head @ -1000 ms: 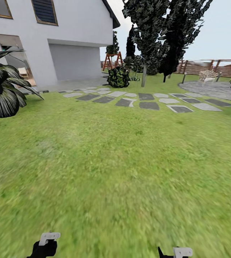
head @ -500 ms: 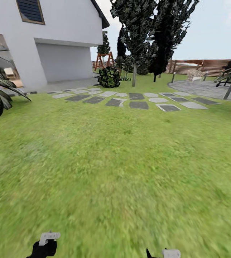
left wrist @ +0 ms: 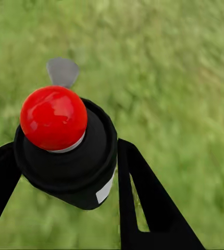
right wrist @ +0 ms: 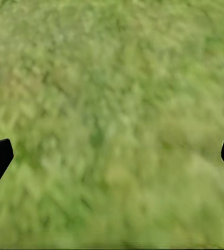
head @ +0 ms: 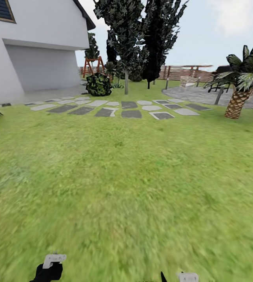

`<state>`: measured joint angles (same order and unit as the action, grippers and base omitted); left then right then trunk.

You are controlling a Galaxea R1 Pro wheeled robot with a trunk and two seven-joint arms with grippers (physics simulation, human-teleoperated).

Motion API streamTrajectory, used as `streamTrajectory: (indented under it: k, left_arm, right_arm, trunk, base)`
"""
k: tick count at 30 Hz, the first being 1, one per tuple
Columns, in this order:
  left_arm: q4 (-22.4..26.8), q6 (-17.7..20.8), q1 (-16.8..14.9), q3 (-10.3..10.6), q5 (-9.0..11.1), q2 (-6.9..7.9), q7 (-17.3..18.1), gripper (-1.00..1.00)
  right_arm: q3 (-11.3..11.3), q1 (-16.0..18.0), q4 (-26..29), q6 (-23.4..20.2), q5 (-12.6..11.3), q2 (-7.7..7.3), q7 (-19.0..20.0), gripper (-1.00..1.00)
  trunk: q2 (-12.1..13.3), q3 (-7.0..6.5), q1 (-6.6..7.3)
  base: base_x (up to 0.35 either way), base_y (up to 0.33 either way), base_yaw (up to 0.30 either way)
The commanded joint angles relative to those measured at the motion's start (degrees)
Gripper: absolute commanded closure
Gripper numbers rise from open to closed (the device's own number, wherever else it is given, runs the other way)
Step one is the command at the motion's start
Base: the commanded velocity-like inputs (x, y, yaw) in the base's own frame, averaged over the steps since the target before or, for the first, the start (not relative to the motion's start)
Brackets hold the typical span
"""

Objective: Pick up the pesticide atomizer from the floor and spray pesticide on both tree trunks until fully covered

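Note:
My left gripper [left wrist: 65,156] is shut on the pesticide atomizer [left wrist: 65,151], a black bottle with a glossy red round cap and a grey nozzle, held over the grass. In the head view that gripper [head: 50,268] sits at the bottom left edge. My right gripper [right wrist: 114,153] is open above the lawn with nothing between its fingers, and it peeks in at the bottom edge of the head view [head: 181,277]. Far ahead stands a tree [head: 122,35] with a dark grey-green crown and a pale trunk [head: 126,83]. Beside it is a slim black-leaved tree [head: 157,35].
Wide green lawn lies ahead. Grey stepping stones [head: 118,109] cross it toward a white house [head: 32,47] at the left. A round bush [head: 99,84] stands near the tree. At the right are a small palm [head: 240,86], a paved patio [head: 197,94] and a slatted fence [head: 185,72].
The whole view has swung to the right: the house and the leafy plant slid off to the left and the palm came into view. The atomizer stays in my left gripper.

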<state>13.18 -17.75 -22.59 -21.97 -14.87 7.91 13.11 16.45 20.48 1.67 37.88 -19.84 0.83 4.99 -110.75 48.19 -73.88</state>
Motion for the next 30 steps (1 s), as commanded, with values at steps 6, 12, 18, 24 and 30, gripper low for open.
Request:
streamTrajectory:
  k: [6, 12, 18, 24, 30]
  left_arm:
    - [0.0, 0.0, 0.0, 0.0, 0.0, 0.08, 0.0, 1.0]
    - [-0.1, 0.0, 0.0, 0.0, 0.0, 0.09, 0.0, 1.0]
    - [-0.1, 0.0, 0.0, 0.0, 0.0, 0.09, 0.0, 1.0]
    - [-0.1, 0.0, 0.0, 0.0, 0.0, 0.09, 0.0, 1.0]
    - [-0.1, 0.0, 0.0, 0.0, 0.0, 0.09, 0.0, 1.0]
  right_arm:
    - [0.0, 0.0, 0.0, 0.0, -0.1, -0.29, 0.0, -1.0]
    - [0.0, 0.0, 0.0, 0.0, -0.1, -0.3, 0.1, -1.0]
    - [0.0, 0.0, 0.0, 0.0, -0.1, -0.3, 0.1, -1.0]
    - [0.0, 0.0, 0.0, 0.0, -0.1, -0.3, 0.1, -1.0]
    - [0.0, 0.0, 0.0, 0.0, -0.1, -0.3, 0.1, -1.0]
  trunk:
    - [0.0, 0.0, 0.0]
    - [0.0, 0.0, 0.0]
    - [0.0, 0.0, 0.0]
    - [0.0, 0.0, 0.0]
    - [0.0, 0.0, 0.0]
  base:
    - [0.0, -0.254, -0.3]
    - [0.0, -0.243, -0.3]
    - [0.0, -0.238, -0.3]
    - [0.0, -0.237, -0.3]
    - [0.0, -0.237, -0.3]
